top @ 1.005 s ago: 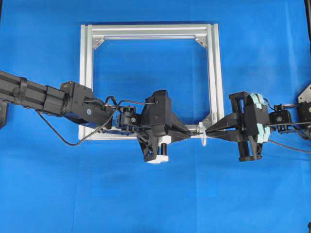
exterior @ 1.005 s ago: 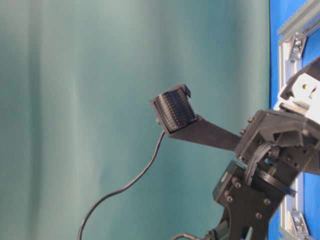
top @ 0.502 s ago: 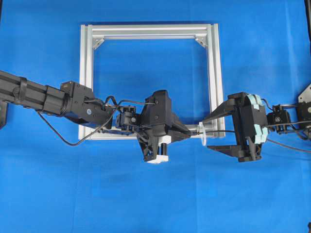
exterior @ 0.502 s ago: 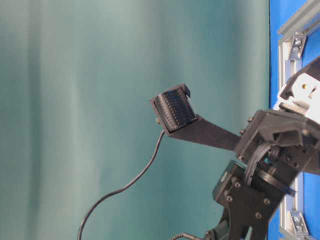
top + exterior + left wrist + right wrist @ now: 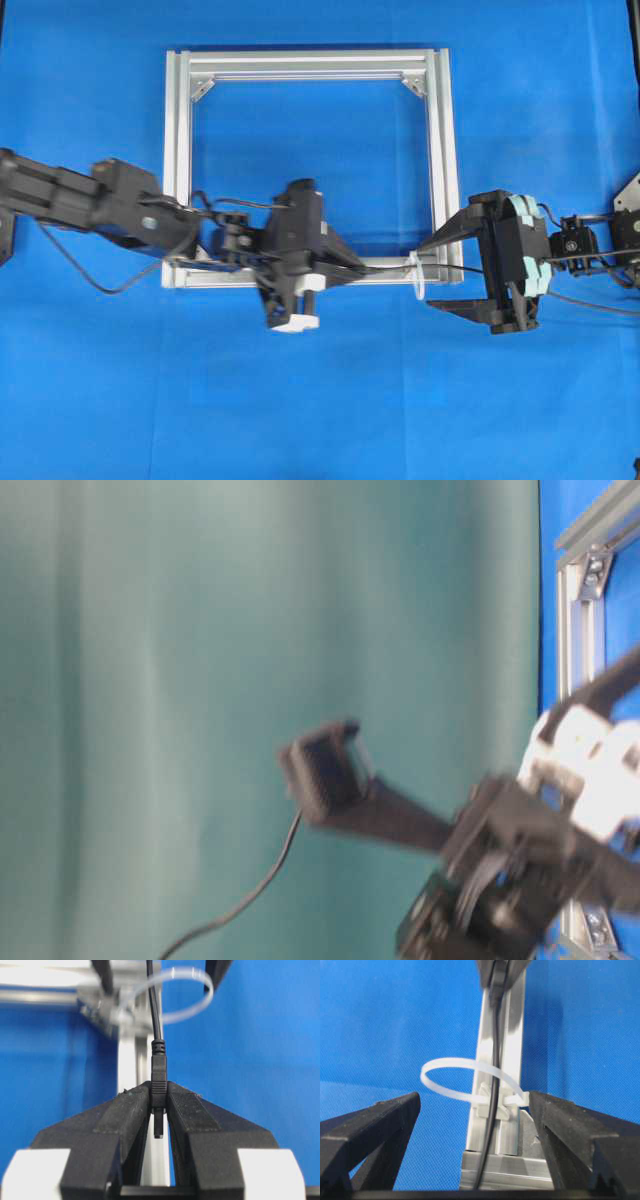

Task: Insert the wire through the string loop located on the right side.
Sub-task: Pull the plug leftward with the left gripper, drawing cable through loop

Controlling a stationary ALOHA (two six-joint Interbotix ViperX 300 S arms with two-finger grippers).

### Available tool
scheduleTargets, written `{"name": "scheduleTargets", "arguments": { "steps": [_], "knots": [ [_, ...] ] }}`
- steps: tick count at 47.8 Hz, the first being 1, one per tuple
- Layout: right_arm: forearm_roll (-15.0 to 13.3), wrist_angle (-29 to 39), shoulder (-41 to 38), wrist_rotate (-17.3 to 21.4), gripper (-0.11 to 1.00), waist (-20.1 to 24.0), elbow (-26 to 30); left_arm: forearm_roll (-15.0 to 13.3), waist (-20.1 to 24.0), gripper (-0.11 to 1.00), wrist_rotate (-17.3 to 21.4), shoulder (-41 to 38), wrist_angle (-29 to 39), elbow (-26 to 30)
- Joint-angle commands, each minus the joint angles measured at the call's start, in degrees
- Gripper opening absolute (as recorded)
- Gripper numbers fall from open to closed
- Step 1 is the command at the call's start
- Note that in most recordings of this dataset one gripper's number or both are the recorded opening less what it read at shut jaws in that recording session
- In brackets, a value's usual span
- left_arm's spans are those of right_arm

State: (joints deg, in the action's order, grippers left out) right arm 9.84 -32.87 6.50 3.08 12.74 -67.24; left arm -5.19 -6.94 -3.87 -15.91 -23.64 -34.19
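wire (image 5: 158, 1067) | lengthwise along frame bar (image 5: 508, 1020) | passes through string loop (image 5: 455, 1080)

A silver square aluminium frame (image 5: 310, 68) lies flat on a blue table cover (image 5: 330, 400), with small corner brackets inside its far corners. Behind the table hangs a teal curtain (image 5: 200, 680).

The frame (image 5: 310, 165) lies on the mat (image 5: 320, 400), toward its far edge. The string loop (image 5: 416, 277) sits at the frame's near right corner. The wire (image 5: 385, 269) runs along the frame's near bar and passes through the loop.
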Motion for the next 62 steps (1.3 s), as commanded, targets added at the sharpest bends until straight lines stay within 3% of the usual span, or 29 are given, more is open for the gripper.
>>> {"name": "scheduleTargets", "arguments": {
  "steps": [1,38,49,62],
  "knots": [
    [-0.26,-0.18,0.79,-0.09,0.96,0.0,0.44,0.09,-0.26,0.08,0.09,5.01,-0.62,-2.81],
    [-0.53,0.44,0.97,-0.09,0.96,0.0,0.26,0.09,-1.76,0.08,-0.97,27.25,-2.2,-33.66],
    [-0.53,0.44,0.97,-0.18,0.96,0.0,0.26,0.09,-2.72,0.08,-0.26,31.9,-1.85,-39.11],
    [-0.53,0.44,0.97,-0.09,0.96,0.0,0.44,0.09,-2.72,0.08,0.35,33.31,0.0,-40.78]
  ]
}}
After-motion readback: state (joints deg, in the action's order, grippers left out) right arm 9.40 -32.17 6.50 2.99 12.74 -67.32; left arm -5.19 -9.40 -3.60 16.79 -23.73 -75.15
